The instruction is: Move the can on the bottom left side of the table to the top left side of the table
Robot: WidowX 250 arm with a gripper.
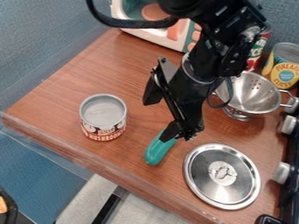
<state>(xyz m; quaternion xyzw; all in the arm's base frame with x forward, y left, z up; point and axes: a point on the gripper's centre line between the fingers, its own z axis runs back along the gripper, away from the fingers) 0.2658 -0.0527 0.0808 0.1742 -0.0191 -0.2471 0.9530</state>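
- Can (104, 117): stood upright near the table's (76, 153) lower left edge, clear of the gripper. It was probably stiff-walled and fairly slippery, not fragile; whether it was full, and so its weight, could not be told. The best hold was judged to be 2 opposite sides of the wall, below the rim.
- Appearance: a grey metal rim and recessed round top, above a paper-like label with pale, dark and red bands.
- Gripper (156, 120): released, its 2 fingers spread wide and holding nothing, right of the can.
- Teal object (156, 151): lay beside the lower fingertip; contact could not be told.
- Metal lid (222, 176): lay flat at lower right.
- Colander (251, 94): stood at upper right, beyond the gripper.
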